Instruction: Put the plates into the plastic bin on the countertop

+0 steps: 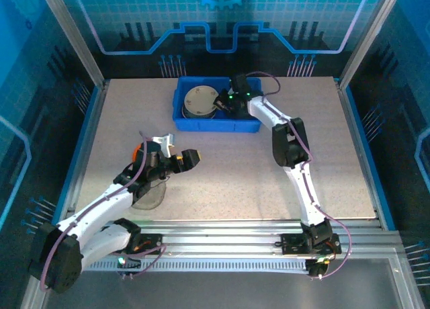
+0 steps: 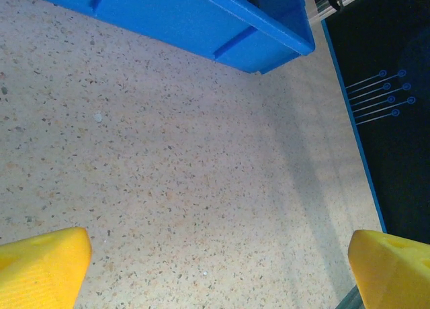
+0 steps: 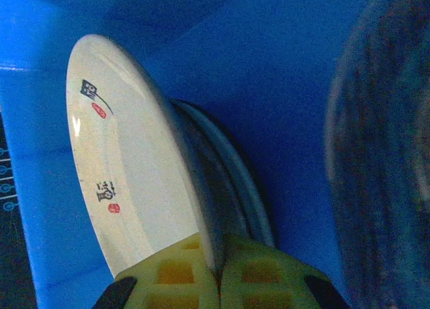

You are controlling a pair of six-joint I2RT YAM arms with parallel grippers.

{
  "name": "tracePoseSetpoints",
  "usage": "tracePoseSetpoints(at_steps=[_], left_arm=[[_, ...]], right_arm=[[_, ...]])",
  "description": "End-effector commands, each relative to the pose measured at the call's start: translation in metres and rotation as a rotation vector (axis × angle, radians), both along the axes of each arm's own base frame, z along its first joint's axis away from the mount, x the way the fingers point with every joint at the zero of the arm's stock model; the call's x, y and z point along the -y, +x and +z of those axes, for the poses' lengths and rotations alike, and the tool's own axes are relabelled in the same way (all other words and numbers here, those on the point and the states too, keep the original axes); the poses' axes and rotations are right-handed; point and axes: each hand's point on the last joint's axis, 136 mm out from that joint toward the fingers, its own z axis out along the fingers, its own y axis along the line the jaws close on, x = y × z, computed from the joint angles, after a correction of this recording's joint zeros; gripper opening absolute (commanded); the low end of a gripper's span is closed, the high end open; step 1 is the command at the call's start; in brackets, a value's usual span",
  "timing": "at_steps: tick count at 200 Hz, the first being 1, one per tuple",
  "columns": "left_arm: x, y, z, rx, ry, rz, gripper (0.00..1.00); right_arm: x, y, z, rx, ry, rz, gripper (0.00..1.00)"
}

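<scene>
Table (image 1: 228,181) of speckled beige carried the blue plastic bin (image 1: 215,126) at its far side, where I had the right jaws pinching the rim of a cream plate (image 3: 134,161), close against other plates (image 3: 238,181) inside. Glazed, stiff and breakable by my judgement, it was best held at the rim. The left jaws hung spread and empty above the table, with a glass plate (image 1: 151,196) beneath that arm.

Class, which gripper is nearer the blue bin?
Right. The right gripper is in the bin, jaws shut on a cream plate; the left gripper hangs open above the countertop, short of the bin's near wall.
</scene>
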Motion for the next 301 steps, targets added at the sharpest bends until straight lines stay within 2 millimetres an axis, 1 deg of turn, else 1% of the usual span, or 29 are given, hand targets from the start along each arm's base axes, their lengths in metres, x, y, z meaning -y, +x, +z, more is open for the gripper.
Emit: tracePoseSetpoints(at_steps=[1, 30, 48, 65, 95, 104, 119, 137, 170, 221, 244, 301], left_arm=[[0.0, -0.001, 0.003, 0.013, 0.015, -0.007, 0.99], [-0.001, -0.001, 0.001, 0.014, 0.022, -0.006, 0.99], [-0.001, 0.0, 0.001, 0.015, 0.025, -0.004, 0.99], [-0.001, 0.0, 0.001, 0.016, 0.026, -0.004, 0.99], [-0.001, 0.0, 0.0, 0.014, 0.025, -0.002, 0.99], [-0.001, 0.0, -0.001, 0.013, 0.025, -0.002, 0.99], [-0.001, 0.0, -0.001, 0.013, 0.025, -0.001, 0.99], [0.0, 0.001, 0.0, 0.015, 0.023, -0.001, 0.99], [0.001, 0.003, 0.002, 0.022, 0.021, -0.003, 0.99], [0.003, 0.007, 0.006, 0.029, 0.023, -0.009, 0.99], [0.004, 0.009, 0.009, 0.036, 0.024, -0.012, 0.99], [0.003, 0.007, 0.012, 0.038, 0.025, -0.013, 0.99]], right_arm=[[-0.013, -0.002, -0.004, -0.019, -0.004, 0.007, 0.0], [-0.013, -0.004, -0.006, -0.021, -0.033, 0.001, 0.0], [-0.012, -0.004, -0.006, -0.02, -0.04, -0.003, 0.02], [-0.012, -0.004, -0.007, -0.022, -0.045, -0.002, 0.09], [-0.011, -0.006, -0.004, -0.011, -0.066, 0.002, 0.25], [-0.01, -0.007, -0.004, -0.011, -0.072, 0.001, 0.28], [-0.008, -0.007, 0.003, 0.005, -0.071, -0.001, 0.33], [-0.006, -0.008, 0.009, 0.019, -0.087, 0.004, 0.36], [0.001, -0.011, 0.022, 0.037, -0.097, 0.004, 0.37], [0.01, -0.023, 0.039, 0.06, -0.098, 0.007, 0.38], [0.016, -0.023, 0.045, 0.069, -0.105, 0.008, 0.38], [0.017, -0.022, 0.046, 0.063, -0.118, 0.024, 0.38]])
